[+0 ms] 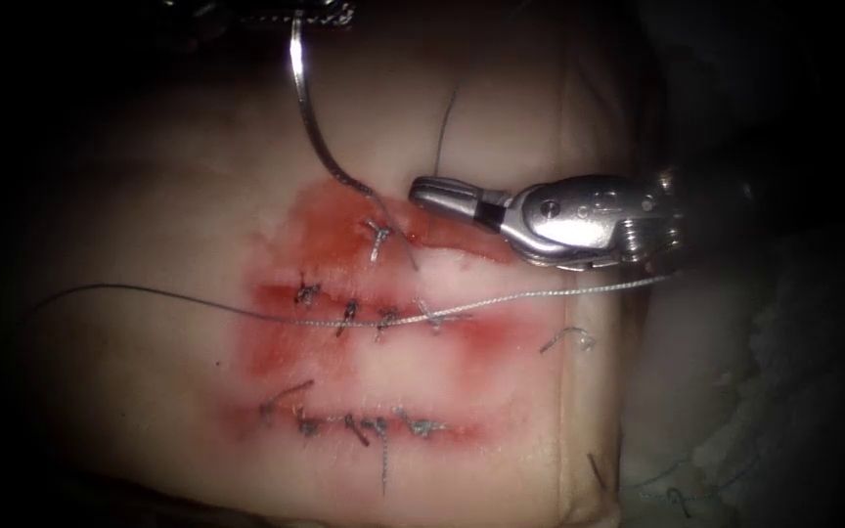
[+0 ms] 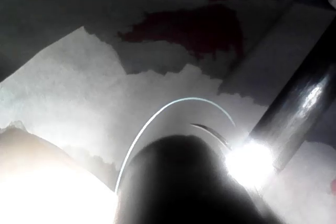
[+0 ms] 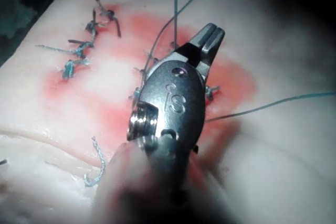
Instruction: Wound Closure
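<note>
Pale tissue takes up most of the endoscope view, marked with red fluid around three roughly horizontal rows of work: a lower row of knotted stitches, a middle row of stitches, and an upper cut with a single knot at its left end. Short cut ends of thread lie loose on the tissue to the right.

At the upper edge, the left arm's tool reaches in from the dark and holds the curved needle by its upper end. The needle hangs down from there, toward the single knot. Whether the tip is buried I cannot tell. Held high like this, the needle stays out of the right tool's way. In the left wrist view the thread arcs brightly against the pale drape.

Coming in from the right, the right arm's tool lies low over the upper cut with its jaws pressed together. I cannot tell whether anything is caught between them. The right wrist view shows the same closed jaws of this tool pointing across the reddened patch.

A long thread runs from the left, along the middle row, and on beneath the right tool. A thinner strand rises from near that tool's tip.
</note>
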You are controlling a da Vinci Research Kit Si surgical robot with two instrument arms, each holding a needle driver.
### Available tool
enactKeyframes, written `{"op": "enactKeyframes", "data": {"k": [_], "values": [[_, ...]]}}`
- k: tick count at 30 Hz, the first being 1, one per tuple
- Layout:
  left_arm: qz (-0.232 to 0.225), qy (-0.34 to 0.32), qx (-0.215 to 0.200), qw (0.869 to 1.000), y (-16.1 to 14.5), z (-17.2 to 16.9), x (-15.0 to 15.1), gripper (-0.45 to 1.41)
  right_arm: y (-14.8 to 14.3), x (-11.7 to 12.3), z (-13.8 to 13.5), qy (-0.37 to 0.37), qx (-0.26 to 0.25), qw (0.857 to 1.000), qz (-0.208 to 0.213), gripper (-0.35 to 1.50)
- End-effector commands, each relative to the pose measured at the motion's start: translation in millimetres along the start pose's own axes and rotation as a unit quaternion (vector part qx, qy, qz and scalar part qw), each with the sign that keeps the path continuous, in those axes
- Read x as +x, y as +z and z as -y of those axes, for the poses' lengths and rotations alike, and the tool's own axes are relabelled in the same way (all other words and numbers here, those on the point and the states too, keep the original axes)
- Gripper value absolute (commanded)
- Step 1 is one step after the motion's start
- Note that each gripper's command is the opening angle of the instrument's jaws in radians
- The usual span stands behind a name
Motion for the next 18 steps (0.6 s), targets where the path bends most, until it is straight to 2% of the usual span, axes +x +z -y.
{"op": "enactKeyframes", "data": {"k": [1,5,7,10,11,14,18], "values": [[0.002,0.005,0.003,1.000,0.6,0.6,-1.1,-0.45,0.9,0.4,-0.1,-0.001,-0.006,1.000,0.002,-0.35],[0.001,0.025,0.015,1.000,0.8,4.5,-2.3,-0.45,1.5,0.5,0.0,-0.003,-0.036,0.999,0.005,-0.35],[0.000,0.036,0.019,0.999,1.5,5.8,-2.1,-0.45,2.5,0.6,0.2,-0.005,-0.087,0.996,0.011,-0.35],[-0.002,0.039,0.021,0.999,2.0,6.0,-1.8,-0.45,3.6,0.8,0.1,-0.006,-0.121,0.993,0.004,-0.35],[-0.005,0.046,0.024,0.999,2.6,5.9,-1.5,-0.45,5.0,1.4,-0.6,-0.008,-0.145,0.989,-0.008,-0.35],[-0.005,0.050,0.024,0.998,2.8,5.7,-1.3,-0.45,5.9,2.3,-1.8,-0.017,-0.169,0.985,-0.019,-0.35],[-0.006,0.070,0.025,0.997,2.1,5.5,-1.9,-0.45,6.1,4.3,-5.4,-0.014,-0.252,0.967,-0.030,-0.35]]}}
